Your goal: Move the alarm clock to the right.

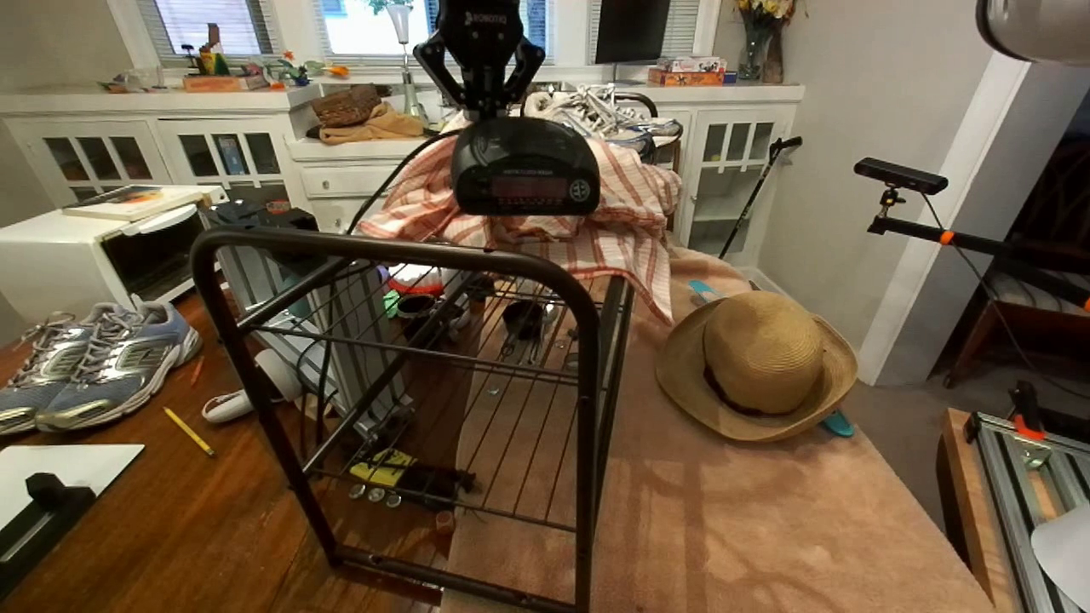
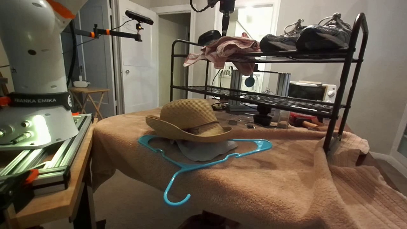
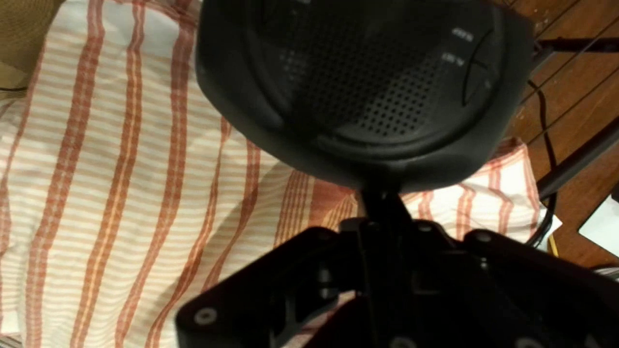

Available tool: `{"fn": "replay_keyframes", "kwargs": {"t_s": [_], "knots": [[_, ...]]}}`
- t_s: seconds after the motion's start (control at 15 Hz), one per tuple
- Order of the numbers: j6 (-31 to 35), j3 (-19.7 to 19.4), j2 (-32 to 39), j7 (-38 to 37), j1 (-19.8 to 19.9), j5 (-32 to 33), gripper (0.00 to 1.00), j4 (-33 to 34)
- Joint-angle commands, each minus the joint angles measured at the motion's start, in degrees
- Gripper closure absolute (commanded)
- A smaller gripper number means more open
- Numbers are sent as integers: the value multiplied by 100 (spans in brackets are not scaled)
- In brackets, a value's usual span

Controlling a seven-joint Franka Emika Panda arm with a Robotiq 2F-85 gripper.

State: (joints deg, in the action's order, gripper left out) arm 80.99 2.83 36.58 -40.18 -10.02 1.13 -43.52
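The alarm clock (image 1: 525, 157), a black, low, wide box with rounded edges, is over a red-and-white striped cloth (image 1: 634, 191) covering part of the top tier of a dark brown metal rack (image 1: 588, 383). In an exterior view, going rightward, a white boxy appliance (image 1: 51, 268) with a dark window is standing behind silver-and-blue running shoes (image 1: 111, 366), and a yellow pencil (image 1: 189, 432) is lying near them on a brown wooden table (image 1: 247, 528). Next, a black two-fingered gripper (image 1: 486, 107), carrying the brand name ROBOTIQ, is pointing down behind the clock; its jaws are right at the rear edge, touching it, and whether they are holding it up I cannot tell. The clock's front is showing a dark reddish strip (image 1: 528, 187), white lettering too small to read and, at the right, a round pale emblem (image 1: 580, 190); in the wrist view its top is showing white markings too blurred to read. Farther right, a tan straw hat (image 1: 762, 353) is lying on a pinkish-tan blanket (image 1: 749, 528). In an exterior view, at the left, a white robot arm (image 2: 28, 73) is bearing FRANKA EMIKA on a black collar (image 2: 62, 101).
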Motion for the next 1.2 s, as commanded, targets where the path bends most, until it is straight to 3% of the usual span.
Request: {"fn": "replay_keyframes", "kwargs": {"t_s": [0.0, 0.73, 1.0, 1.13], "knots": [[-580, -47, 529, 511, 59, -187, 99, 839], [-2221, -56, 1066, 2231, 85, -172, 99, 1959], [-2058, -181, 1391, 3025, -86, 157, 99, 2276], [-1638, -236, 1194, 3443, -164, 355, 99, 1702]]}}
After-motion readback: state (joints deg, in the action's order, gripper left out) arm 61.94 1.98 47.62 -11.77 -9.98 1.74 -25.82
